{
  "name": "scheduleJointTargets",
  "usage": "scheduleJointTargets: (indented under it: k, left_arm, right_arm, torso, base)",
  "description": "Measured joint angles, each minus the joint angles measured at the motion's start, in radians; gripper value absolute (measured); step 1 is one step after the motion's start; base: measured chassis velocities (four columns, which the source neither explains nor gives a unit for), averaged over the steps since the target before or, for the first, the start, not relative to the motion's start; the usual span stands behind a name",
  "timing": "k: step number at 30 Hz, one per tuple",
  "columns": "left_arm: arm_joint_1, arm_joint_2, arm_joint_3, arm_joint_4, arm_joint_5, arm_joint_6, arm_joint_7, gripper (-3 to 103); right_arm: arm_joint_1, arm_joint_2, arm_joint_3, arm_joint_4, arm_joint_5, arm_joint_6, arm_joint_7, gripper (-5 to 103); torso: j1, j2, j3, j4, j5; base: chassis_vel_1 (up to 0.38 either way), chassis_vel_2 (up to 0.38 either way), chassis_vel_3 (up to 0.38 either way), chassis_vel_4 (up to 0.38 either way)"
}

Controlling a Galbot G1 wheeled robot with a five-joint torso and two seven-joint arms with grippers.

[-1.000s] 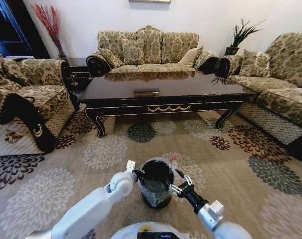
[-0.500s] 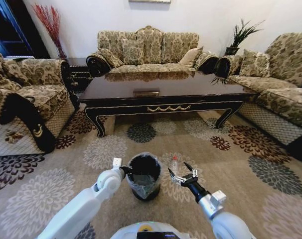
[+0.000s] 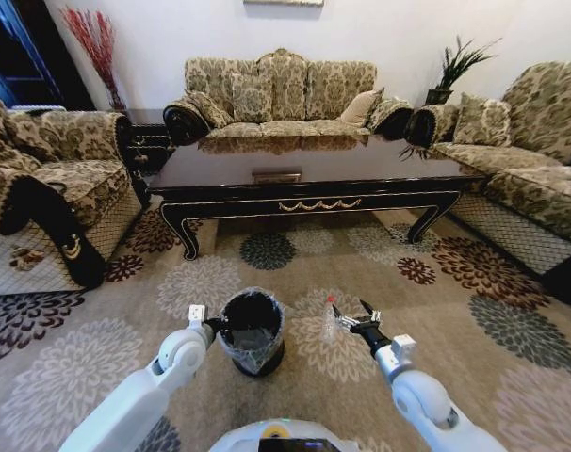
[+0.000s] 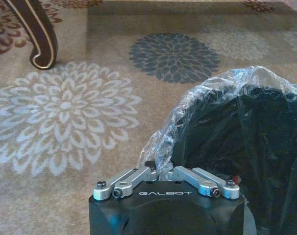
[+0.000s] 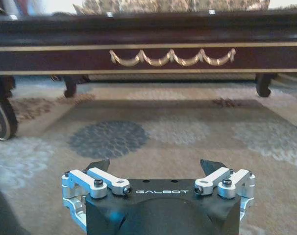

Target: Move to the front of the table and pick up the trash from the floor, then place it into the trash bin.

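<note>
The trash bin [image 3: 252, 331] stands on the floor [image 3: 97, 358], near the robot and well short of the counter [image 3: 314, 169]; the left gripper [image 3: 213, 326] is clenched on the bin's left rim, pinching the crinkly plastic bag [image 4: 197, 98] along with the edge; the bin looks light and fairly stiff, so I judge the rim a sound place to hold, though the thin liner is slippery and could slide or tear under the jaws. Inside, the bin shows dark lining and nothing I can make out as litter. The trash [image 3: 330, 315], a small pale bottle-like piece with a reddish tip, lies on the floor just right of the bin; the right gripper [image 3: 353, 318] hangs just beside it with its jaws spread and nothing between them. The piece looks light, smooth and easily crushed or knocked rolling; a gentle pinch across its middle would probably suit best.
</note>
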Motion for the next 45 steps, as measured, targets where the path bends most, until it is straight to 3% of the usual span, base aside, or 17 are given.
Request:
scheduleJointTargets:
  k: [20, 31, 45]
  left_arm:
    - [0.27, -0.012, -0.262, -0.085, 0.042, -0.017, 0.045, 3]
    - [0.337, -0.037, -0.321, -0.109, 0.069, -0.019, 0.076, 3]
    - [0.33, -0.022, -0.33, -0.104, 0.073, -0.016, 0.084, 3]
  right_arm:
    - [0.441, -0.006, -0.358, -0.44, 0.117, -0.098, 0.049, 100]
    - [0.522, 0.034, -0.422, -0.604, 0.139, -0.12, 0.04, 100]
    - [0.585, 0.18, -0.437, -0.808, 0.094, -0.107, 0.022, 100]
  torso:
    - [0.0, 0.0, 0.0, 0.0, 0.0]
    - [0.0, 0.0, 0.0, 0.0, 0.0]
    - [0.0, 0.0, 0.0, 0.0005, 0.0003]
  base:
    - [0.0, 0.0, 0.0, 0.0]
    - [0.0, 0.0, 0.0, 0.0]
    - [0.0, 0.0, 0.0, 0.0]
